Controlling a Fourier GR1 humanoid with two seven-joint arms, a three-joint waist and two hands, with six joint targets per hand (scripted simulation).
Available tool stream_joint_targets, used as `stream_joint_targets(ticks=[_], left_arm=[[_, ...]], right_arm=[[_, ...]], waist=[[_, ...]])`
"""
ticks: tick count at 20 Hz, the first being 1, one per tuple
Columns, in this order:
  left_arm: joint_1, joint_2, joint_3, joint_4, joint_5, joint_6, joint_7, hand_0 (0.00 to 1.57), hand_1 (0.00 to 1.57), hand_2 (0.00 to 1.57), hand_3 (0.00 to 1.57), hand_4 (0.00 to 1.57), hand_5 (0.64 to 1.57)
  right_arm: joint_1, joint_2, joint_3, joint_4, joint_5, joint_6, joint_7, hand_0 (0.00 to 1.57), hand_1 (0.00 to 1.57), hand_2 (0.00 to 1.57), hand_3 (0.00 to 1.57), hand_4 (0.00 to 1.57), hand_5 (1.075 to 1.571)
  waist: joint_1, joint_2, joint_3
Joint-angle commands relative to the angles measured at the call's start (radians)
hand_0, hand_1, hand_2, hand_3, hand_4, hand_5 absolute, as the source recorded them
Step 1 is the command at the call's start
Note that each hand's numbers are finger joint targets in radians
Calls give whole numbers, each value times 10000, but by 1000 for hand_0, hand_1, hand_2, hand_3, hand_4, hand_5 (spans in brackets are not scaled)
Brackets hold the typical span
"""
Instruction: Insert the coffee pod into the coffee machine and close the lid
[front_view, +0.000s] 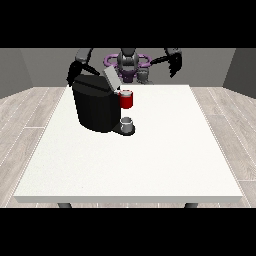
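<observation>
The small pale grey cup (128, 121) sits on the drip base of the bulky black coffee machine (96, 106), whose grey lid (110, 78) stands tilted open. The hand at the view's left (73, 73) hovers nearer; the other hand (174, 65) is well apart. I cannot tell how either's fingers lie.

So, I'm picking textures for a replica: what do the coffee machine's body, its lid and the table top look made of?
Coffee machine body: probably matte black plastic, dark with little shine. Lid: light grey, flat, raised at a tilt; plastic or brushed metal, hard to say. Table top: smooth plain white, likely laminate or painted board, no grain showing.
</observation>
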Motion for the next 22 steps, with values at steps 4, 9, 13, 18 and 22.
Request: stream_joint_targets(ticks=[4, 9, 13, 18, 22], left_arm=[[1863, -5, 81, -55, 300, -278, -245, 0, 0, 0, 0, 414, 1571], [1714, -304, -31, -874, 863, -409, 439, 0, 0, 0, 0, 429, 1571], [1923, -363, -791, -1543, 1606, -173, 1210, 0, 0, 0, 0, 360, 1571], [2764, -367, -1151, -2879, 1950, -406, 1054, 0, 0, 0, 0, 383, 1571], [2440, -368, -1495, -3950, 2404, 44, 1916, 0, 0, 0, 0, 356, 1571]], right_arm=[[-526, 300, 720, -1343, -390, 965, 512, 0, 0, 0, 0, 0, 1571], [-1120, -458, 644, -1808, -739, 1958, 612, 0, 0, 0, 0, 196, 1571], [-1607, -834, 781, -1782, -342, 2035, 833, 0, 0, 0, 0, 239, 1571], [-2577, -732, 313, -1637, -748, 1726, 1901, 0, 0, 0, 0, 0, 1571], [-3136, -1050, -140, -1159, -1375, 2303, 1709, 0, 0, 0, 0, 0, 1571]], waist=[[288, -1031, -2], [519, -879, 6], [751, -901, 7], [968, -152, 5], [987, 564, 7]])
